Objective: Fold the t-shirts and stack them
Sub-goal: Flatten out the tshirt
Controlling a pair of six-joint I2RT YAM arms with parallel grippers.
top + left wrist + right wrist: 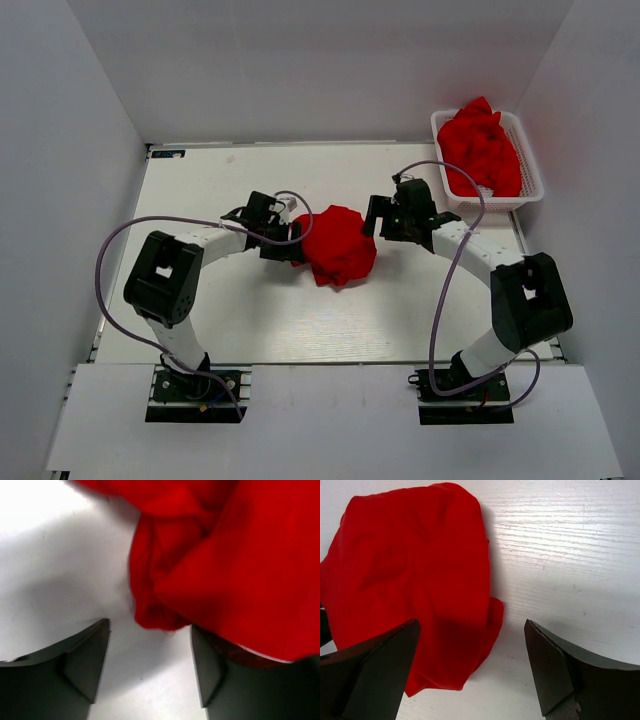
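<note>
A: So, where is the red t-shirt lying?
B: It is lying crumpled mid-frame on the worktop. The left claw is closing on its edge and the right claw is standing wide open at its side.

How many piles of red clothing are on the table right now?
2. One crumpled red shirt lies in the middle of the table; one red heap fills the white basket at the far right corner. The heap may hide several shirts.

Count: 1 crumpled red fabric t-shirt on the table; 1 white plastic mesh basket; 1 red cloth heap inside, shirt number indeterminate; 2 grippers: left gripper, right gripper.
</note>
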